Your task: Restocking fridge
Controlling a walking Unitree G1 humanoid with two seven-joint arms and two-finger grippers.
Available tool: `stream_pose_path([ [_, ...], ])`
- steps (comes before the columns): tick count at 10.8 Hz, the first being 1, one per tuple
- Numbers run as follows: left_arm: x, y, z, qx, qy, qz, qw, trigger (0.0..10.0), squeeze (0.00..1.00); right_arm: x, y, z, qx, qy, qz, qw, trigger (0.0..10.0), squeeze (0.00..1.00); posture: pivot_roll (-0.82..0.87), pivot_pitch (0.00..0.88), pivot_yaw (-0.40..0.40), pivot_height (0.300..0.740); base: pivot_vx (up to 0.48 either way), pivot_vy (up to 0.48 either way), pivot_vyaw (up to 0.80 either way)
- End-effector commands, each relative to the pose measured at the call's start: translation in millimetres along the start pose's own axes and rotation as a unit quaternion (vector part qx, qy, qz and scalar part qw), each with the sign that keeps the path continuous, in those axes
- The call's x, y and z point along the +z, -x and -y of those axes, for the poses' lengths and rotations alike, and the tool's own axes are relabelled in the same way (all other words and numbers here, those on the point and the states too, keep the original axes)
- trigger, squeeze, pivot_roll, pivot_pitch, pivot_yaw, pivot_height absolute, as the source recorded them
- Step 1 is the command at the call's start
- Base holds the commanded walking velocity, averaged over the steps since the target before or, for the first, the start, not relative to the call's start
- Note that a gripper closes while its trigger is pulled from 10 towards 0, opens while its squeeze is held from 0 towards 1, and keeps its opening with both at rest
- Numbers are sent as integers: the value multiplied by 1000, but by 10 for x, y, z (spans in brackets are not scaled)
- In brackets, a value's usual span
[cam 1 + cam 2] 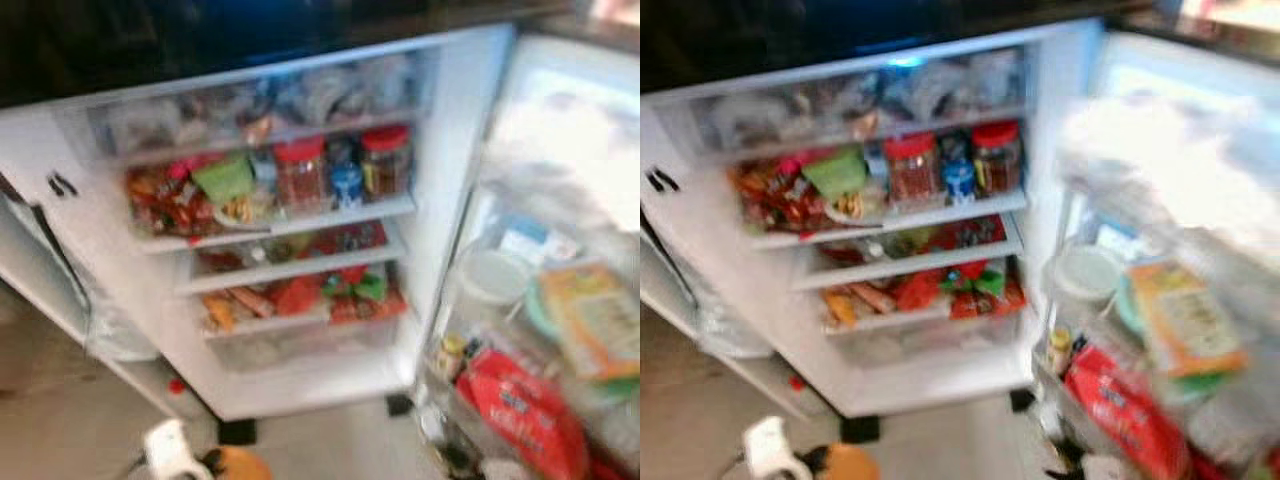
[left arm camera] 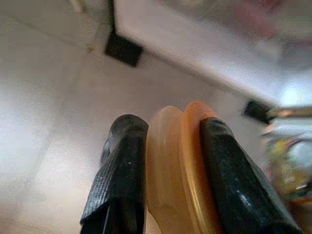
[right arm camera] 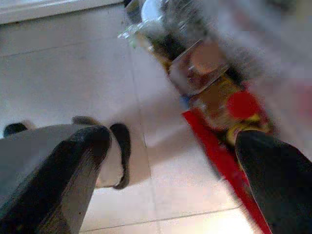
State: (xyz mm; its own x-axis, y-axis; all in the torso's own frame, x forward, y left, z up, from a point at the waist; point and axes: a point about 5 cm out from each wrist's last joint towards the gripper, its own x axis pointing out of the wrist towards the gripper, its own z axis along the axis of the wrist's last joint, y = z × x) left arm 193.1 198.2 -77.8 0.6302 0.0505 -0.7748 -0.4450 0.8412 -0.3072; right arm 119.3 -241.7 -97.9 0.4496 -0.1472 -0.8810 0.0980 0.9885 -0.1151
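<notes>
The fridge (image 1: 300,385) stands open in front of me, its shelves packed with food. Two jars with red lids (image 1: 300,172) sit on the upper shelf beside a green packet (image 1: 225,176). My left gripper (image 2: 170,127) is shut on a round orange object (image 2: 187,161), low above the tiled floor before the fridge. In the left eye view, this orange object (image 1: 240,466) sits at the bottom edge beside the white wrist (image 1: 170,450). My right gripper (image 3: 175,146) is open and holds nothing, hanging over the floor near the door's lower shelf.
The open door (image 1: 560,150) on the right carries a white tub (image 1: 490,276), an orange-green carton (image 1: 596,316) and a red bag (image 1: 520,412). A bottle with a red cap (image 3: 242,105) stands close to the right gripper. Black fridge feet (image 1: 237,431) rest on the tiles.
</notes>
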Motion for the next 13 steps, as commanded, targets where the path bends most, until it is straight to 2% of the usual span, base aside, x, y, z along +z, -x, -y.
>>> stream_pose_path([
  [1, 81, 14, -79, -3, 22, 27, 999, 10000, 0, 23, -12, -81, 11, -5, 2, 1000, 10000, 0, -177, 0, 97, 740, 0, 0, 0],
  [2, 263, -16, 64, -47, 39, 65, 996, 10000, 0, 19, -11, -79, 12, -6, 1, 1000, 10000, 0, -176, 0, 94, 740, 0, 0, 0],
  [3, 818, -43, 430, -117, 47, 143, 982, 10000, 0, 14, -10, -74, 12, -5, 0, 1000, 10000, 0, -175, 0, 92, 740, 0, 0, 0],
  [4, 980, -5, 456, -146, 60, 182, 971, 10000, 0, 13, -9, -68, 13, -5, 0, 1000, 10000, 0, -176, 0, 90, 740, 0, 0, 0],
  [5, 1097, 39, 545, -204, 84, 206, 953, 10000, 0, 12, -8, -61, 14, -3, 0, 1000, 10000, 0, -163, 0, 82, 740, 0, 0, 0],
  [6, 1163, 97, 689, -276, 92, 216, 932, 10000, 0, 14, -8, -57, 16, 1, -1, 1000, 10000, 0, -159, 0, 81, 740, 0, 0, 0],
  [7, 1064, 188, 873, -351, 100, 200, 909, 10000, 0, 15, -7, -52, 16, 0, 0, 1000, 10000, 0, -164, 0, 81, 740, 0, 0, 0],
  [8, 1007, 265, 920, -380, 114, 202, 895, 10000, 0, 19, -7, -48, 14, -7, 3, 1000, 10000, 0, -161, 0, 76, 740, 0, 0, 0],
  [9, 1003, 305, 906, -369, 83, 221, 899, 10000, 0, 26, -7, -41, 13, -6, 5, 1000, 10000, 0, -147, 0, 67, 740, 0, 0, 0],
  [11, 1056, 369, 912, -370, 76, 235, 896, 10000, 0, 32, -7, -34, 15, 0, 4, 1000, 10000, 0, -129, 0, 59, 740, 0, 0, 0],
  [13, 1065, 400, 928, -363, 67, 233, 900, 10000, 0, 25, -5, -28, 16, 1, 4, 1000, 10000, 0, -137, 0, 63, 740, 0, 0, 0],
])
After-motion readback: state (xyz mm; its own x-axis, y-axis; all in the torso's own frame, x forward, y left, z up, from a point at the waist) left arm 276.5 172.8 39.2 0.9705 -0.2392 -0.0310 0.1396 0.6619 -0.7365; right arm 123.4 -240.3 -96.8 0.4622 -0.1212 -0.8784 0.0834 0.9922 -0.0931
